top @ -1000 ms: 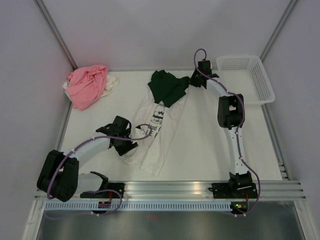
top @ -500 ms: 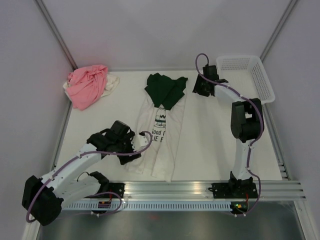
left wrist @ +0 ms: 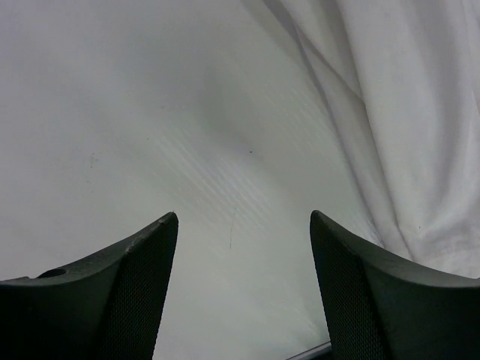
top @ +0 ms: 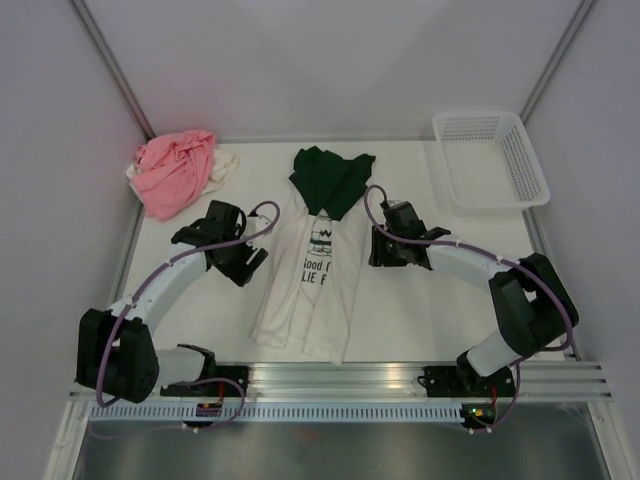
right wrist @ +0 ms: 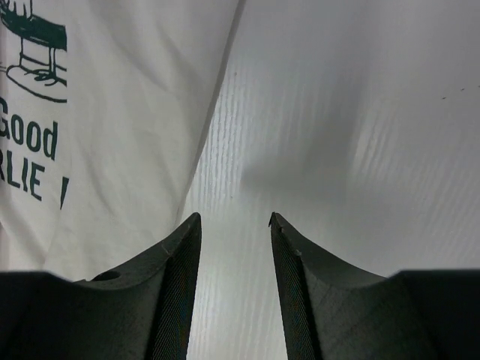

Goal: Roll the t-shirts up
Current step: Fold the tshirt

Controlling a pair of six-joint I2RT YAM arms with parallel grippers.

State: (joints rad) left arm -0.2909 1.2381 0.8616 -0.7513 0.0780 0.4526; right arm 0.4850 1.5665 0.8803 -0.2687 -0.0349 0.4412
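The white printed t-shirt lies folded into a long strip down the middle of the table; its cloth shows in the left wrist view and its lettering in the right wrist view. Its dark green sleeves lie folded in at its far end. The pink t-shirt is heaped at the back left over a cream one. My left gripper is open and empty over bare table just left of the strip. My right gripper is open and empty just right of it.
A white plastic mesh basket stands at the back right corner. Grey walls and metal frame posts enclose the table. An aluminium rail runs along the near edge by the arm bases.
The left gripper moved from the strip's near left edge away to its left side, further back. The right gripper swung from beside the basket down to the strip's right edge. The strip lies straighter.
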